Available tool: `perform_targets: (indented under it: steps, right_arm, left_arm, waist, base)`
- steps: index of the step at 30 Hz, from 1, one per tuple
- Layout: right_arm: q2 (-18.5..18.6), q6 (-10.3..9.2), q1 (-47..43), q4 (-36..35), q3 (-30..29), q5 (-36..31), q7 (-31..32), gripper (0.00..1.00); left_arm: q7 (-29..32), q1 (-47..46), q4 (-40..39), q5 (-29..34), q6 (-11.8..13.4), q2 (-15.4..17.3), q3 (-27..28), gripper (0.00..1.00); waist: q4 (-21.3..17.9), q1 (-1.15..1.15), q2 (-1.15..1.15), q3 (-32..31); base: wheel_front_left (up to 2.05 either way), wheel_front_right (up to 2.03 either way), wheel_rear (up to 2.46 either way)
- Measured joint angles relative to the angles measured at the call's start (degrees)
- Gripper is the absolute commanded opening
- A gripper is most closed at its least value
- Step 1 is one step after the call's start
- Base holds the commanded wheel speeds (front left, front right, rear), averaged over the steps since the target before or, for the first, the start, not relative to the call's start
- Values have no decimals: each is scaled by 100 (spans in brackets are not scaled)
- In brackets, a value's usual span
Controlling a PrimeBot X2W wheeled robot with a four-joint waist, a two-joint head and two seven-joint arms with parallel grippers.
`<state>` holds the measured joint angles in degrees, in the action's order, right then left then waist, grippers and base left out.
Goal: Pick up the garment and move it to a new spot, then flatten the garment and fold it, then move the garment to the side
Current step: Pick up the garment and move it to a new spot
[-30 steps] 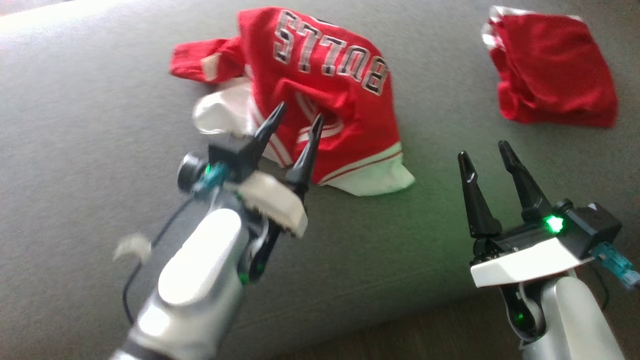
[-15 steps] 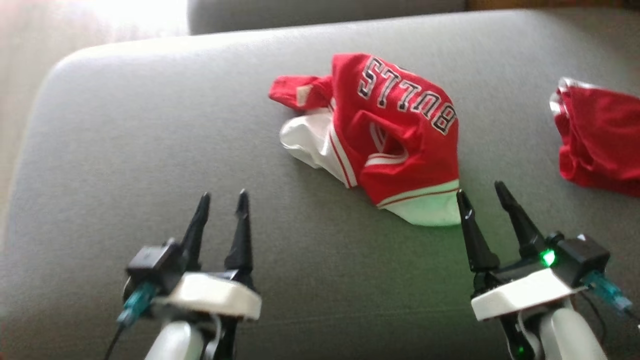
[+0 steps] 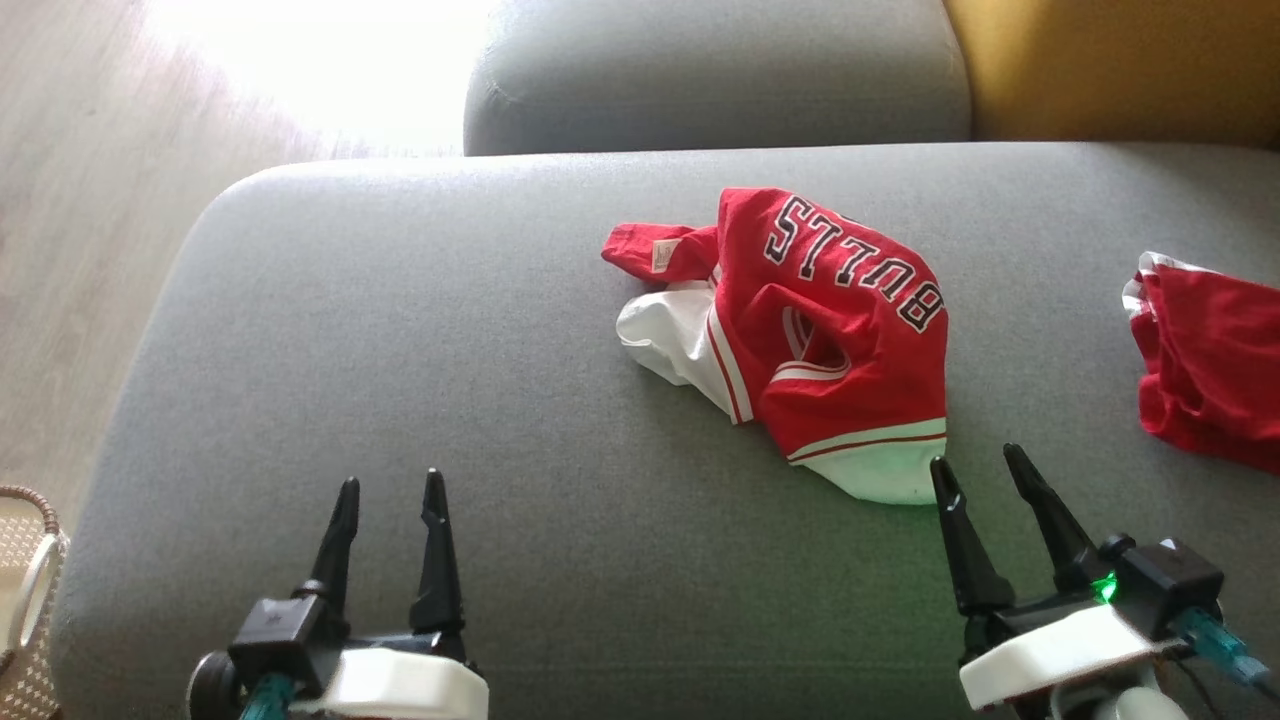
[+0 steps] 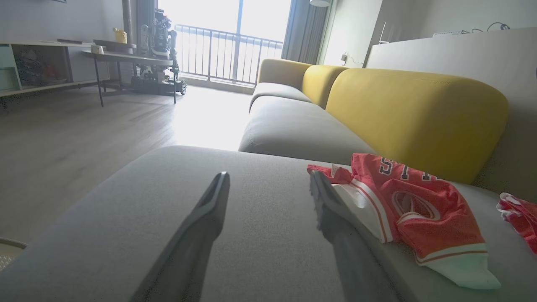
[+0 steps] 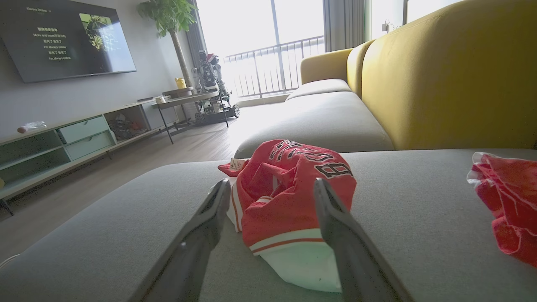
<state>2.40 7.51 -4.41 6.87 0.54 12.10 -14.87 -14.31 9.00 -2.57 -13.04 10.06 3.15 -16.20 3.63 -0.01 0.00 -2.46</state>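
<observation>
With left gripper (image 3: 390, 480), right gripper (image 3: 975, 456) wide, empty, hovers at grey sofa cushion (image 3: 400, 300)'s front edge, seemingly to flatten crumpled red-and-white jersey (image 3: 840, 320).

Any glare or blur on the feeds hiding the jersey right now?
Head view: sharp, the Bulls jersey lettering legible; sun glare bleaches the floor, a green glow tints the seat cushion near the right gripper. Left wrist view: the balcony window is blown out, the near fingers soft. Right wrist view: the same backlight, jersey well lit.
</observation>
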Motion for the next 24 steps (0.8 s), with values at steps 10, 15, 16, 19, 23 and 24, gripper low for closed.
perform_targets:
  steps: [10,15,16,19,23,24]
  right_arm:
    - [0,0,-71,41,-11,56,0,100]
    - [0,0,-136,74,10,57,0,100]
    - [-1,0,-136,74,12,57,0,100]
    - [-1,0,-136,75,13,58,0,100]
    - [-1,0,-136,75,12,58,0,100]
    - [-1,0,-135,75,13,58,0,100]
  left_arm:
    - [0,269,-303,613,-110,5,203,100]
    - [0,368,-300,642,-151,7,225,100]
    - [1,367,-300,642,-151,8,232,100]
    - [0,367,-294,642,-157,8,233,100]
    - [0,367,-267,641,-157,8,226,100]
    - [0,367,-261,641,-157,8,222,100]
  waist:
    - [23,0,0,-86]
    - [15,0,0,-95]
    - [15,0,0,-93]
    - [13,0,0,-87]
    - [11,0,0,-80]
    - [10,0,0,-76]
  base:
    - [0,0,0]
    - [0,0,0]
    - [0,0,0]
    - [0,0,0]
    - [0,0,0]
    - [0,0,0]
